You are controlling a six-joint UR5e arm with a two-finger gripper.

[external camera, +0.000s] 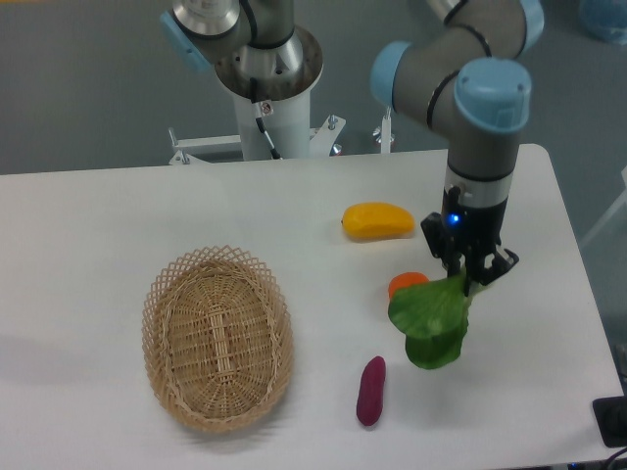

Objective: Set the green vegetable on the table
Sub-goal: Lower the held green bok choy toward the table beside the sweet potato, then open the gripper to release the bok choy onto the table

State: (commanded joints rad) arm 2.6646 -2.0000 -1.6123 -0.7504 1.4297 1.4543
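The green vegetable (431, 321) hangs leaves-down from my gripper (471, 273), which is shut on its pale stem end. Its broad dark leaves droop just over the white table (118, 225) at the right side; whether the leaf tips touch the surface I cannot tell. The leaves partly cover a small orange fruit (405, 284) behind them.
A yellow mango-like fruit (377, 220) lies behind the gripper to the left. A purple eggplant piece (370, 391) lies near the front edge. An oval wicker basket (217, 337) sits at the left. The table's right edge is close to the arm.
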